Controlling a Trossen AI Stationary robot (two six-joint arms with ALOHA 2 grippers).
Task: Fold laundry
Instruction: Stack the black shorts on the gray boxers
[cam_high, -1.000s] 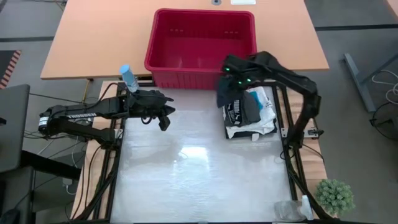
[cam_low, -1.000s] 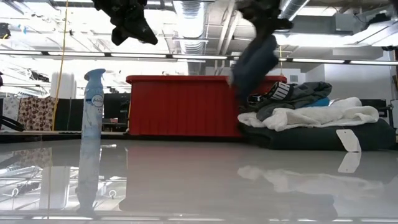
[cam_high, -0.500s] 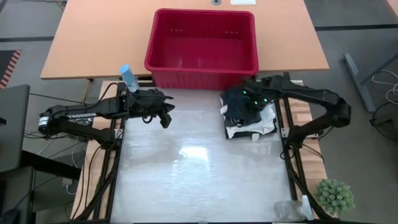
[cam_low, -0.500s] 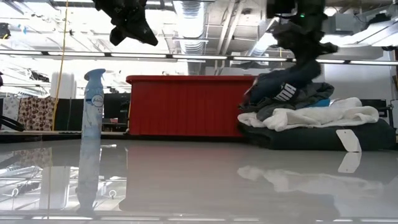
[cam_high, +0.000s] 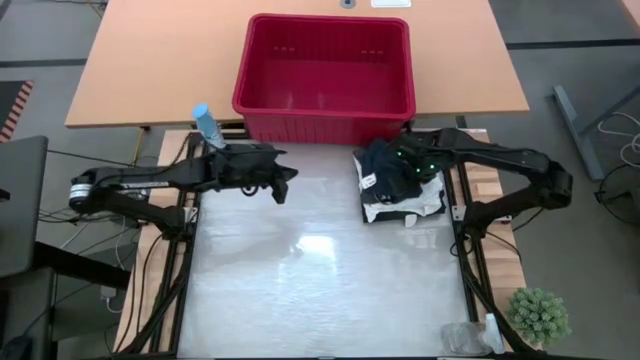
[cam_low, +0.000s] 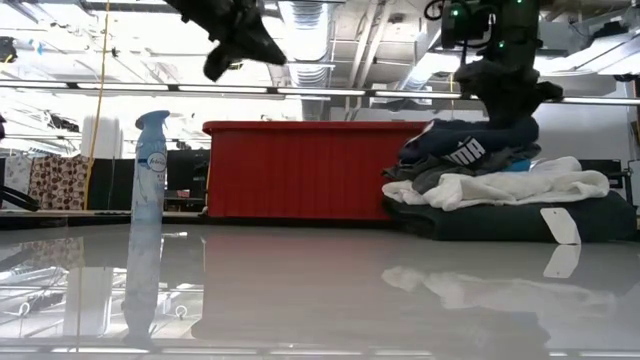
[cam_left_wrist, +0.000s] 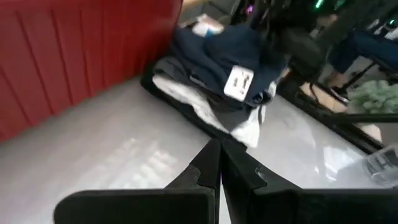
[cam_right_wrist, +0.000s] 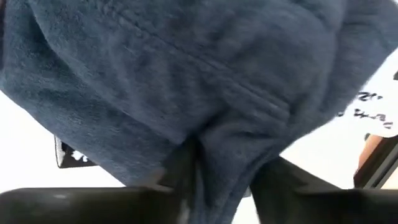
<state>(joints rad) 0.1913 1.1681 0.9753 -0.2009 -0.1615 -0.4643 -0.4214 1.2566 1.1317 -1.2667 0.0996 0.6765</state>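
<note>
The folded laundry (cam_high: 402, 186) lay stacked at the bench's (cam_high: 310, 290) far right, the right tool (cam_high: 408, 168) with fingers parted around its top navy garment (cam_low: 468, 143), the left tool (cam_high: 280, 187) clenched empty mid-bench; folding looked almost finished.

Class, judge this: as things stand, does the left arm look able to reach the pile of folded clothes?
Probably yes: bare table lies between the shut left gripper and the pile of folded clothes, but the right gripper sits on top of it.
</note>
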